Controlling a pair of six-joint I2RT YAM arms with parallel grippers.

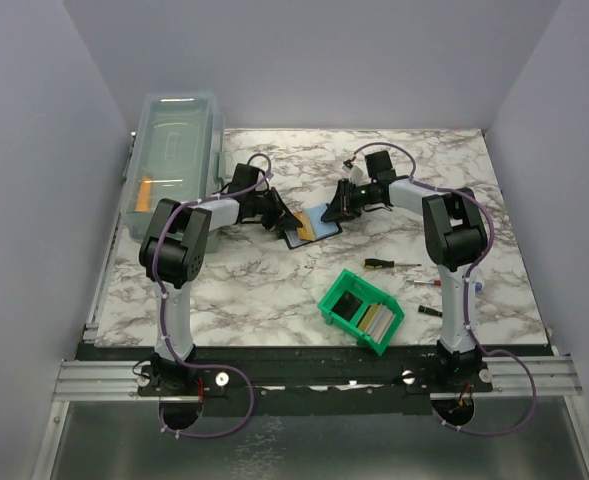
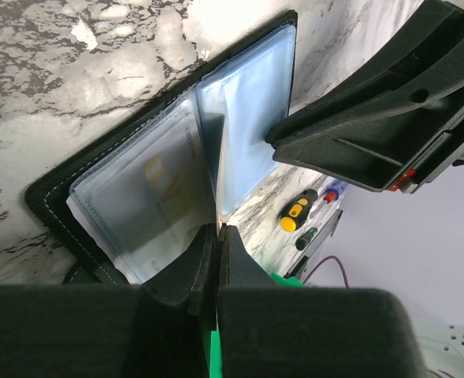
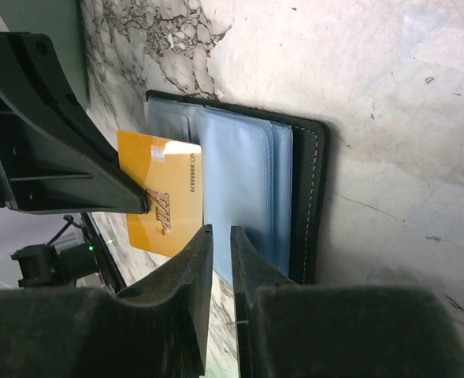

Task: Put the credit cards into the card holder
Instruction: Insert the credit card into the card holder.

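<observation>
The card holder (image 1: 324,215) lies open on the marble table between both grippers, its blue-grey sleeves up (image 2: 251,118) (image 3: 239,181). A gold "VIP" card (image 3: 161,193) is held up on edge over its left half by my left gripper; it also shows in the top view (image 1: 303,232) and, pale, in the left wrist view (image 2: 165,189). My left gripper (image 2: 217,229) (image 1: 279,218) is shut, its tips pinching the card's near edge. My right gripper (image 3: 220,235) (image 1: 342,200) hovers over the right sleeves, jaws a narrow gap apart, nothing between them. More cards (image 1: 376,320) stand in the green bin.
The green bin (image 1: 346,285) sits at front centre. A yellow-handled screwdriver (image 1: 379,263) (image 2: 295,211) and smaller ones (image 1: 426,283) lie right of it. A clear lidded box (image 1: 171,165) stands at the back left. Grey walls close in the table.
</observation>
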